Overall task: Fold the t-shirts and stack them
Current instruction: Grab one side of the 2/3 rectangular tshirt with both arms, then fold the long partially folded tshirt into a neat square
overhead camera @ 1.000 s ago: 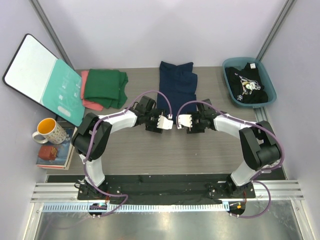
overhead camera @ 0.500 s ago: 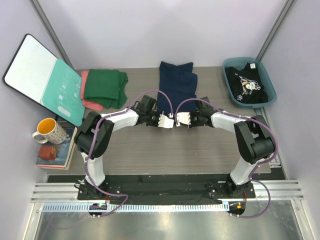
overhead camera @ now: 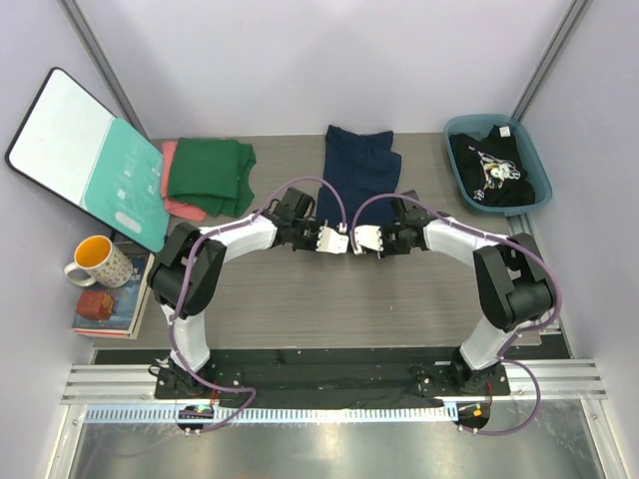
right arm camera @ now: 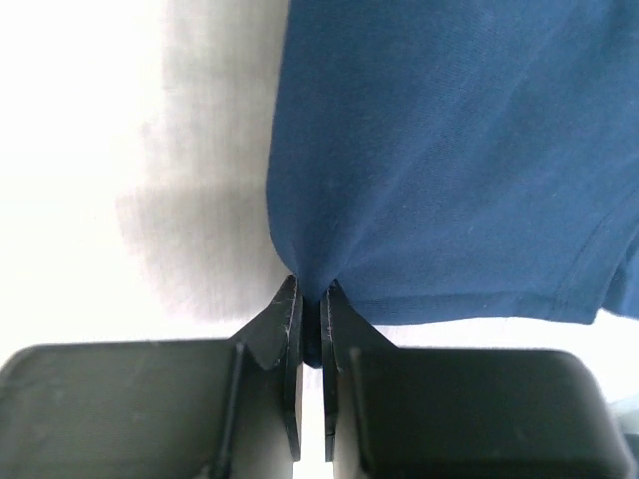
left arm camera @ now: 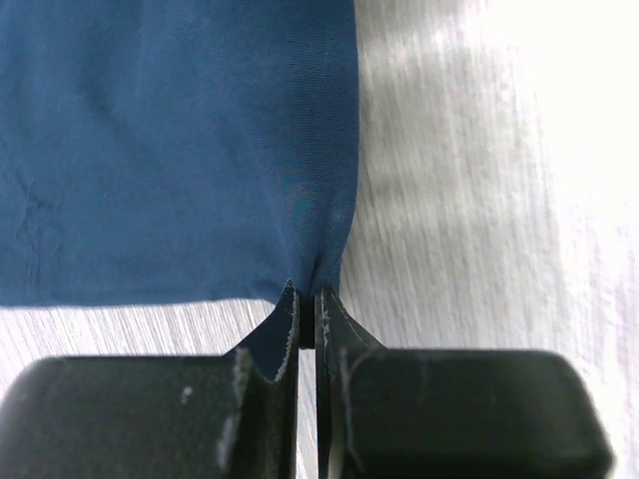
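Navy blue t-shirt (overhead camera: 361,165) lies flat mid-desk toward the far edge. Left gripper (left arm camera: 305,294) is pinched tight on one near corner of it, right gripper (right arm camera: 311,290) pinched on the other near corner. Dark green tee (overhead camera: 208,175) sits folded on the salmon-pink one (overhead camera: 170,186) at the far left. Black printed tee (overhead camera: 491,170) is in the teal bin (overhead camera: 454,130) at the far right corner.
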Motion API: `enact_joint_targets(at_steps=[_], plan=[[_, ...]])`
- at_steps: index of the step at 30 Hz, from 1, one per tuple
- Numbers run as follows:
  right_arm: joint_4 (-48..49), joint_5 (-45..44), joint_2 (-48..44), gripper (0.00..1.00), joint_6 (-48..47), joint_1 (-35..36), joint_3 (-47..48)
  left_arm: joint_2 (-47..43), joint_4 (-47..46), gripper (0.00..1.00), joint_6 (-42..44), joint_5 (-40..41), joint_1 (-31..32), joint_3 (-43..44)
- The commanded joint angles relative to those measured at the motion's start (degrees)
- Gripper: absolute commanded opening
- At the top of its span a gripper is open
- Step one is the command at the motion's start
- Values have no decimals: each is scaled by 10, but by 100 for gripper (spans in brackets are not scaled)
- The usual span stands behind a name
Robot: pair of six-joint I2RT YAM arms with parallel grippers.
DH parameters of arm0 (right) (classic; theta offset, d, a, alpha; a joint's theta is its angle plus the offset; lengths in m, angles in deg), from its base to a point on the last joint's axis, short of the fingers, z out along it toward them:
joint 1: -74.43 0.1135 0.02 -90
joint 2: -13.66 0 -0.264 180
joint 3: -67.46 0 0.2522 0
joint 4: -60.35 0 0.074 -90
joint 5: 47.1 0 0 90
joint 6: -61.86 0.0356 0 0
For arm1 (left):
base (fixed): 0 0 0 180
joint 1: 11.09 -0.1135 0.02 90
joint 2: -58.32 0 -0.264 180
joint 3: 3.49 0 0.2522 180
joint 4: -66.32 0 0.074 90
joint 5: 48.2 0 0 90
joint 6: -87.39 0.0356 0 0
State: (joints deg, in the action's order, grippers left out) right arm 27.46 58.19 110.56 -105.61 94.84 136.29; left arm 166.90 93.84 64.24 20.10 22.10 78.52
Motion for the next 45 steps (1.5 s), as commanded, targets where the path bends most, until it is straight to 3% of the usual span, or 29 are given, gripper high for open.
enact_joint_targets(at_steps=[1,14,24,30,45], plan=[[-129,33,-66,6,2,-1,33,-80,68,0,-15,-19,-6,18],[-315,71,-170,7,-18,5,106,-273,238,0,-25,-104,-6,14],[-435,120,-265,8,-44,16,168,-332,327,0,-10,-174,-6,33],[-398,113,-265,9,-32,29,148,-332,316,0,-13,-175,-6,22],[-273,9,-172,8,-9,29,154,-213,214,0,-31,-150,-23,84]])
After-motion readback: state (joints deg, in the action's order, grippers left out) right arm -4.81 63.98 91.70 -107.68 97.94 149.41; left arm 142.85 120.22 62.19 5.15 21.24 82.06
